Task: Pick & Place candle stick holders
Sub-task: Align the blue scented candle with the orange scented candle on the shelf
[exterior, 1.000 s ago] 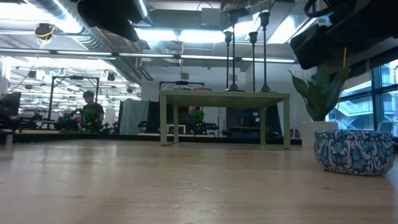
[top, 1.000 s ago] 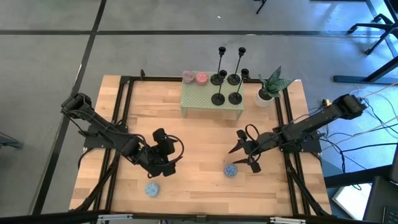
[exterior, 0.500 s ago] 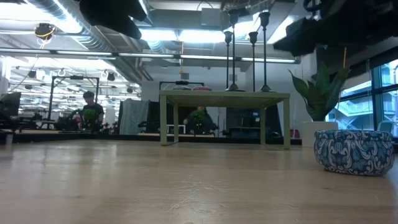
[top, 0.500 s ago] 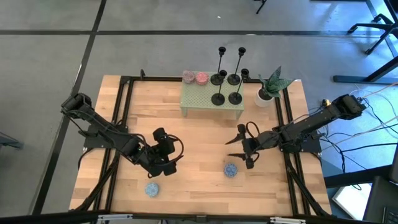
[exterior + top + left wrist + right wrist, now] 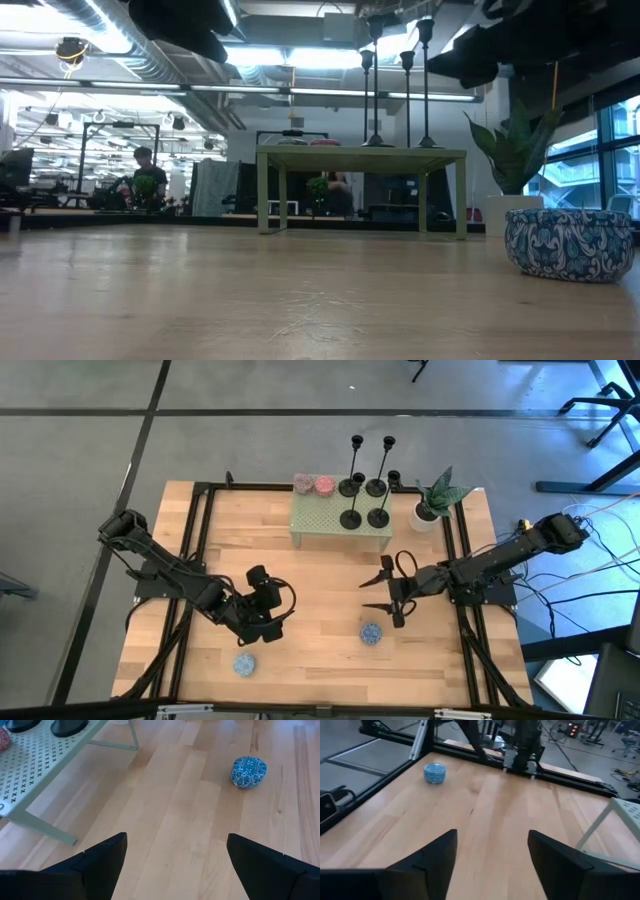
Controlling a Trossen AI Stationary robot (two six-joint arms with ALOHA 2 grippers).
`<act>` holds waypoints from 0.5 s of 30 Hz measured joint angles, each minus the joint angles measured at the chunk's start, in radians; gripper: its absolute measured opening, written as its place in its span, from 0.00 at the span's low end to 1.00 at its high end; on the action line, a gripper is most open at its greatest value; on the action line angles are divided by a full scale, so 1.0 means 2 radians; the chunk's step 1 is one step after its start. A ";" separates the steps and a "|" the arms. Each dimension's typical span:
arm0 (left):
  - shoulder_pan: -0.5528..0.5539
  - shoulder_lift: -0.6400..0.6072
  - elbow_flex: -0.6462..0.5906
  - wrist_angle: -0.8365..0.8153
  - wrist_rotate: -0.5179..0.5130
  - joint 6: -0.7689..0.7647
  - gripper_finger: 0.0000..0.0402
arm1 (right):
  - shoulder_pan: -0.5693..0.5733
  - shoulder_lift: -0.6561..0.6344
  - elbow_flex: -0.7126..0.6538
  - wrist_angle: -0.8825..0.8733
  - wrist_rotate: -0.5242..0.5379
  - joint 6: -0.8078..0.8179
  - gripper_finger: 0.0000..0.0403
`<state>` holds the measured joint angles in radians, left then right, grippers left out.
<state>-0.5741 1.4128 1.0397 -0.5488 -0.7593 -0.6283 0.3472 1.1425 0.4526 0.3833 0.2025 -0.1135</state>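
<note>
Table [image 5: 300, 300]: pale wood, filling the foreground.
Stand [image 5: 360, 155]: small green one, far across the table.
Holders [image 5: 405, 95]: black stems rising from the stand's top, cups near the ceiling lights.
Disc [image 5: 568, 243]: blue speckled, resting on the table at right.
Plant [image 5: 515, 140]: green leaves behind the disc.
Person [image 5: 147, 180]: far left, in the room behind.

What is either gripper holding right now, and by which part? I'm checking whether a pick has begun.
Nothing is held. The left gripper and right gripper both stand open over bare table; the candle stick holders stand untouched on the small green table.
</note>
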 joint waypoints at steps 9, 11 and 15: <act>0.000 0.000 0.000 0.000 0.002 -0.003 0.85 | -0.004 0.003 0.012 -0.008 -0.071 0.048 0.83; 0.000 0.000 0.000 0.000 0.003 -0.003 0.85 | 0.004 0.008 0.012 -0.016 -0.092 0.081 0.86; 0.000 0.000 0.000 0.000 0.003 -0.003 0.85 | 0.023 0.031 0.012 -0.043 -0.108 0.118 0.89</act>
<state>-0.5739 1.4132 1.0401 -0.5488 -0.7537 -0.6334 0.3925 1.2053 0.4757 0.2965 -0.0128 0.1231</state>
